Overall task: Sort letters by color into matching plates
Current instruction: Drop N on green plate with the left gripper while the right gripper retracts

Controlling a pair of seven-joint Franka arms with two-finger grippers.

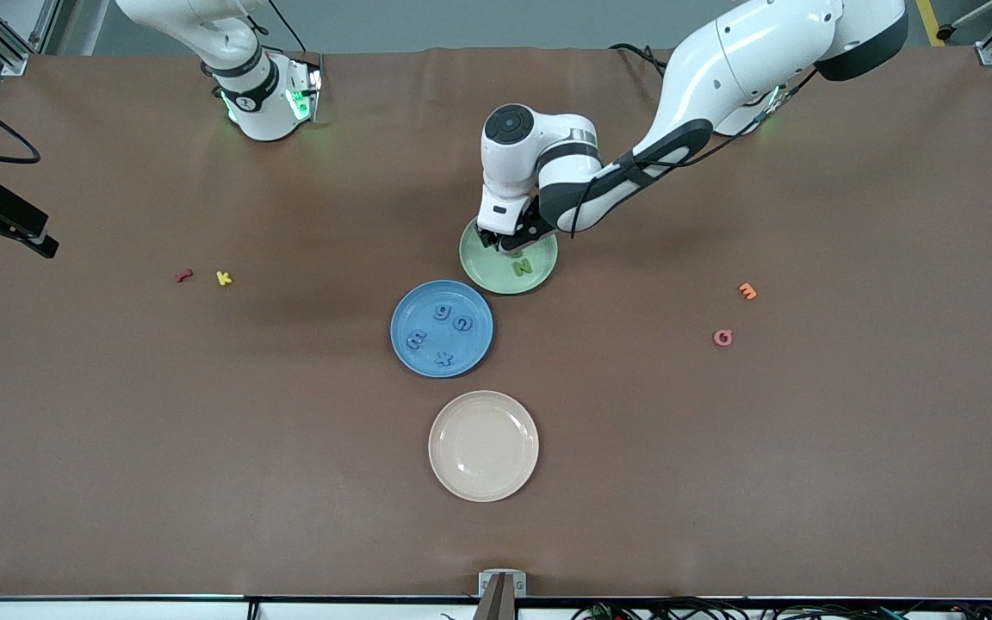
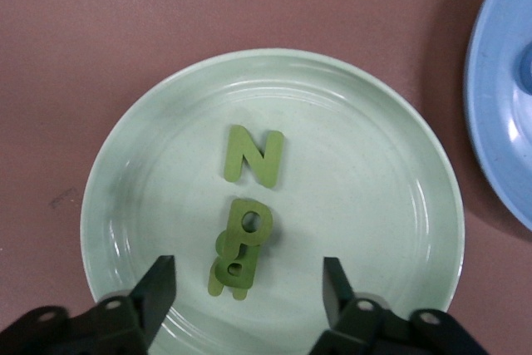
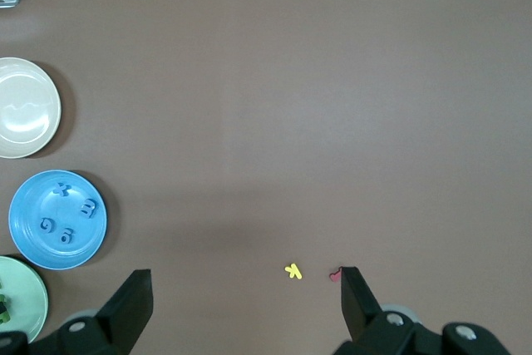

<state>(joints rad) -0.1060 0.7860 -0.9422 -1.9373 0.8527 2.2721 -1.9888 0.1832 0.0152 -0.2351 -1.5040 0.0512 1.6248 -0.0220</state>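
The left gripper [image 2: 249,288] hangs low over the round light green plate [image 1: 483,263] just above the middle of the front view, its fingers [image 2: 158,288] spread wide and holding nothing. Between them in the left wrist view lies a heap of chunky green foam letters [image 2: 241,247], a P on top of others; how many lie under it I cannot tell. A separate green letter N [image 2: 253,156] lies flat in the same plate, just beside the heap.

Close to that plate's rim, lower in the front view, sits the round blue plate [image 1: 401,344] with four blue foam letters [image 1: 442,334] in it, all apart. Below it, near the bottom centre, is one cream-beige plate [image 1: 483,445].

On the brown table [image 1: 720,482] lie four stray letters: a red one [image 1: 184,275] and a yellow one [image 1: 223,277] at middle left of the frame, an orange one [image 1: 747,291] and a pink one [image 1: 722,337] at middle right.

The right gripper [image 3: 241,305] waits high over the table at the frame's left edge, fingers wide, holding nothing.
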